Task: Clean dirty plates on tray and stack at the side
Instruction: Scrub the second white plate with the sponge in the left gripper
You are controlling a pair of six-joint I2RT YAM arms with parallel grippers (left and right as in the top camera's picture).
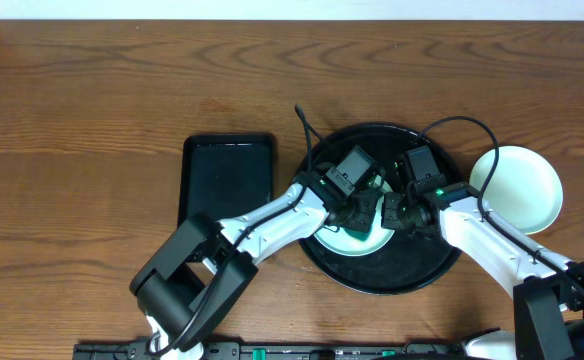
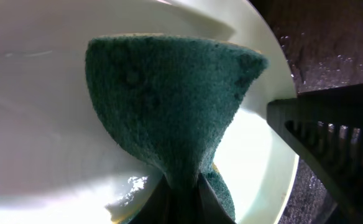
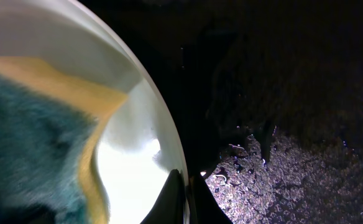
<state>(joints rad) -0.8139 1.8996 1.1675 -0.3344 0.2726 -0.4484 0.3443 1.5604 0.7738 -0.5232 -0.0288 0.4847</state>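
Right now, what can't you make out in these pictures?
Overhead: the plate in the tray is mostly covered by the left gripper and right gripper, so any marks are hidden.
Left wrist: the sponge covers the plate's middle.
Right wrist: the sponge is blurred and cut off by the left edge.
Overhead: whether the side plate is one or a stack cannot be told from straight above.

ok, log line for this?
left gripper: shut on sponge, on plate; right gripper: shut on plate rim; plate: in tray; second plate: beside tray
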